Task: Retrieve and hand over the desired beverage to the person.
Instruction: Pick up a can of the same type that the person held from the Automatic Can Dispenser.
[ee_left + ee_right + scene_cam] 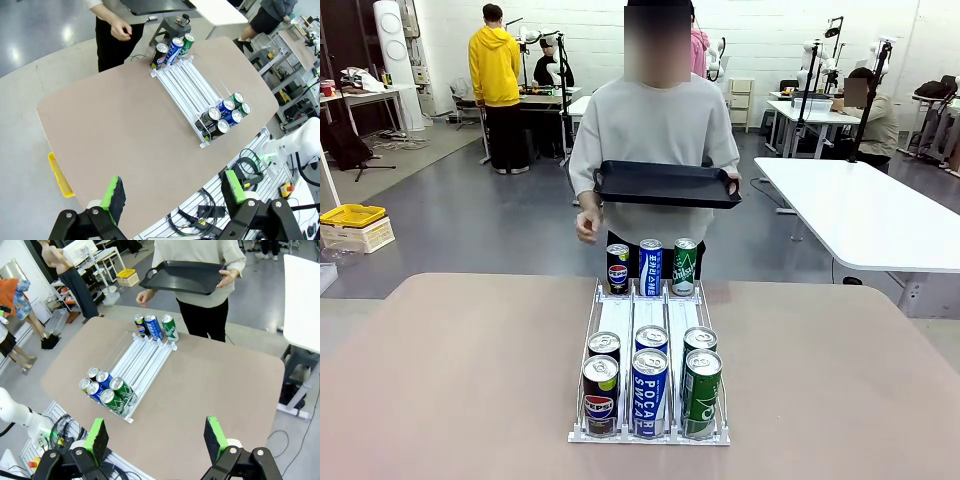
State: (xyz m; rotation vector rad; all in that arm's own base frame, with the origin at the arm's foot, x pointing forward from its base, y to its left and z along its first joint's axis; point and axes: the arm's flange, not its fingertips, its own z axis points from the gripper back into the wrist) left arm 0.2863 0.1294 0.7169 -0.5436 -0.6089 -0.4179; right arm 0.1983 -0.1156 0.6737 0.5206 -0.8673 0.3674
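With no can picked yet, this looks like the waiting step. The left gripper hangs high over the tabletop's near edge, jaws apart and empty. The rack, mid-table, holds Pepsi cans, Pocari Sweat cans and green soda cans, and the right gripper hovers likewise spread and empty. The person stands at the far edge with a black tray, so the next move likely needs the chosen lane, then a descent onto its front can.
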